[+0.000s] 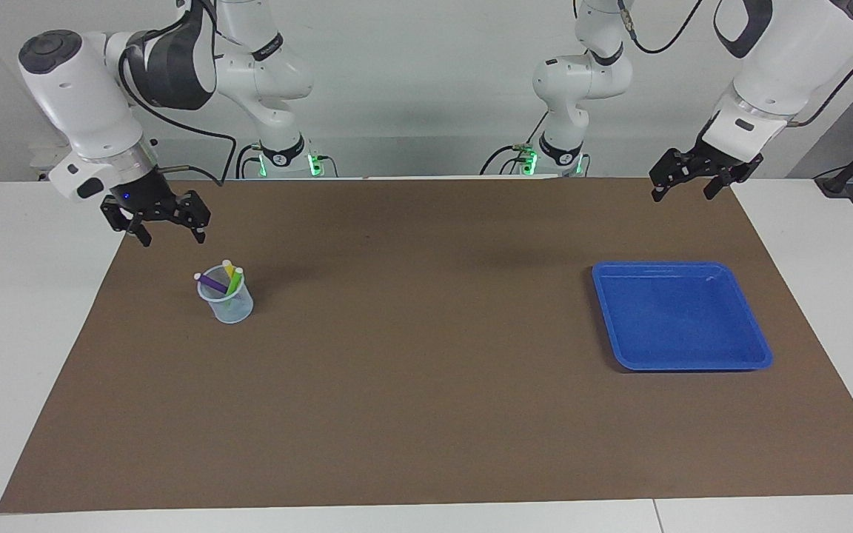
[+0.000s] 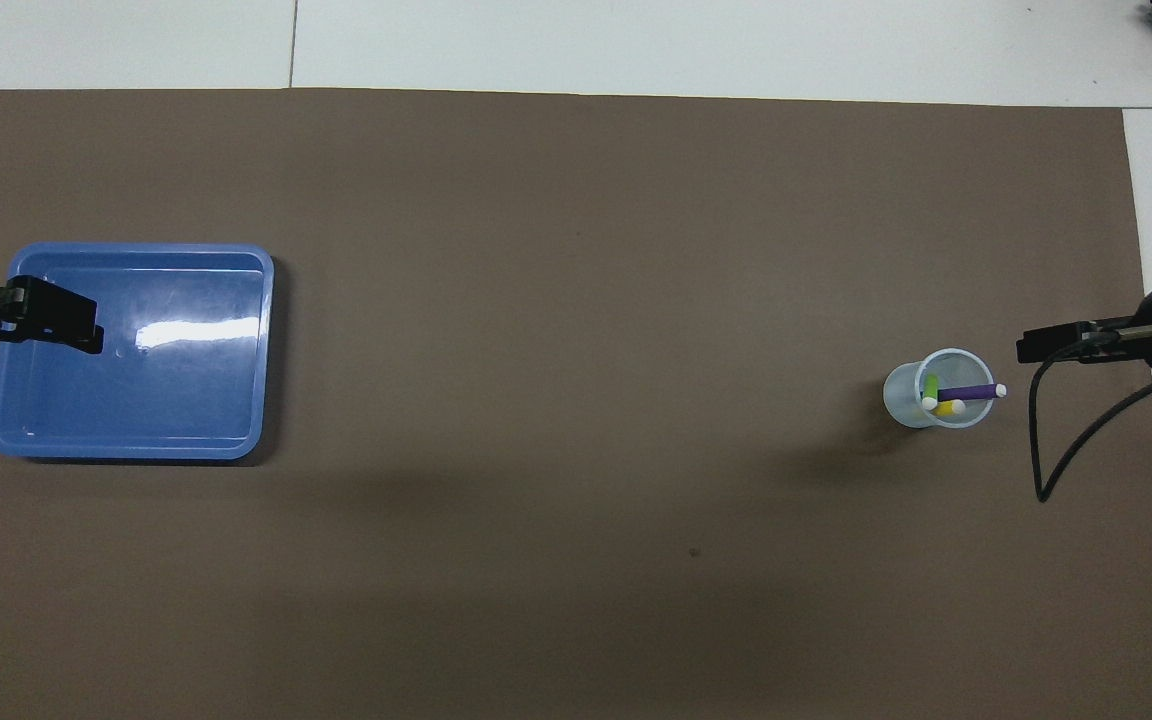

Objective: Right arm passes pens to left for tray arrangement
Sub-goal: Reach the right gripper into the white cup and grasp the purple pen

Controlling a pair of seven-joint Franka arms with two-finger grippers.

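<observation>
Pretty plain setup here: a white bench [image 1: 19, 311] with a big brown mat [image 1: 412, 385] covering most of its top, white showing on three sides of the mat. A pale, bare wall [image 1: 412, 81] rises right at the bench's robot-side edge. Lighting is soft and even, with faint shadows on the mat.

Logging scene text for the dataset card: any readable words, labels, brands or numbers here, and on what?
None can be read.
Dark band on right arm: lettering too small to read.
Dark rings at both arm bases: small marks, unreadable.
Blue tray, clear cup, pens, brown mat: no text visible.
</observation>
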